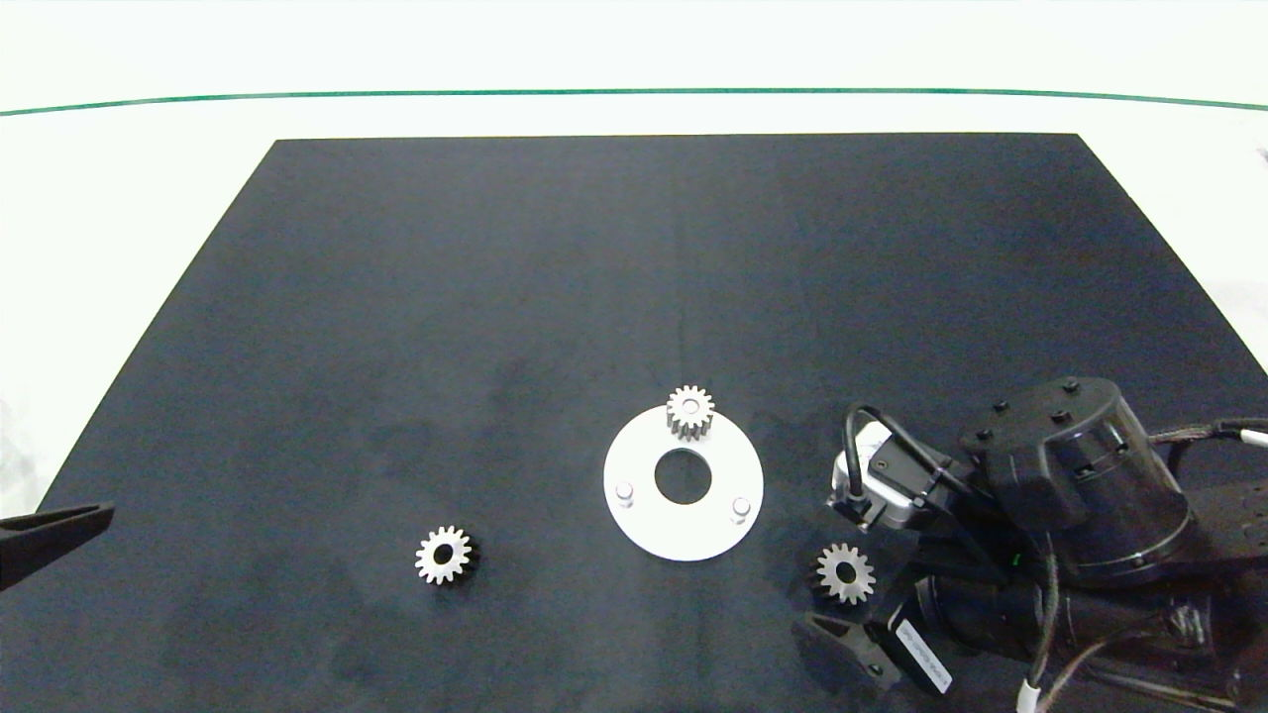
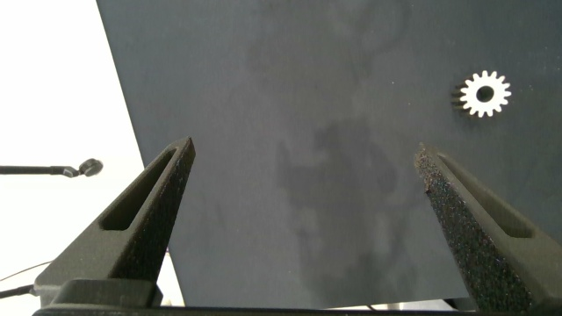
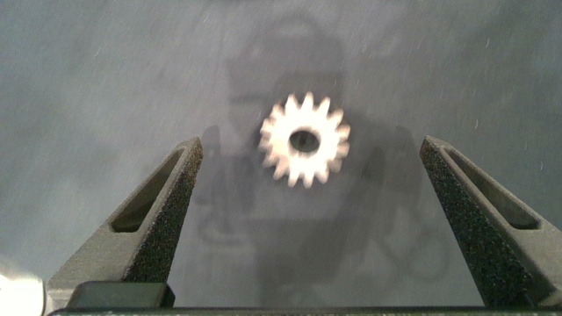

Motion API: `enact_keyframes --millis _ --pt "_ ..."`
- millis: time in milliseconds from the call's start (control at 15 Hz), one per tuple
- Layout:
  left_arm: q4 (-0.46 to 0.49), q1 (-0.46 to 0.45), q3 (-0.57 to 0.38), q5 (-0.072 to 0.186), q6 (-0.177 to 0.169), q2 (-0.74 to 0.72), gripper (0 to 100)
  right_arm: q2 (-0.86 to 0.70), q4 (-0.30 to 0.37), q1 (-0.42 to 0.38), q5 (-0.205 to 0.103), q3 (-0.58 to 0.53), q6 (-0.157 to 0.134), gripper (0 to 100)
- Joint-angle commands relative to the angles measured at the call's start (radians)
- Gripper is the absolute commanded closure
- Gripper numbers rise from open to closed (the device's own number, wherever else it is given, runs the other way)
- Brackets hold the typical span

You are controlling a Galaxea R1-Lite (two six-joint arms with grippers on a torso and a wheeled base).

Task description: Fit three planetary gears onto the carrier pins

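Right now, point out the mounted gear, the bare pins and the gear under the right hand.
Mounted gear (image 1: pixel 690 410): head view, on its top face.
Bare pins (image 1: pixel 624 491): head view, on the left pin's tip.
Gear under right hand (image 3: pixel 305 140): right wrist view, on its toothed face beside the bore.

A white table (image 1: pixel 129 248) carries a large black mat (image 1: pixel 634 297) that covers most of its middle. On the mat lies a flat white disc (image 1: pixel 639 515) with a large centre hole; it is near the mat's front edge. Two loose gears lie flat on the mat: one gear (image 1: pixel 446 556) well to the disc's left, the other gear (image 1: pixel 844 573) just beside the disc's front right. A thin green line (image 1: pixel 634 94) runs across the table beyond the mat
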Motion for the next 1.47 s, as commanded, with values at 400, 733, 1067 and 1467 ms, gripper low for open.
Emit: enact_keyframes --millis 400,733,1067,1467 --pt "0.004 0.0 0.001 0.001 0.001 -0.002 0 0.044 -0.004 -0.009 -0.003 0.001 -0.003 9" --pt "0.004 0.0 -0.001 0.001 0.001 -0.003 0 0.046 -0.003 -0.009 -0.001 0.004 -0.003 18" --pt "0.004 0.0 -0.001 0.001 0.001 -0.003 0 0.052 -0.006 -0.009 0.0 0.006 -0.002 28" --pt "0.004 0.002 -0.001 0.001 0.0 -0.003 0 0.052 -0.006 -0.011 0.002 0.007 0.0 40"
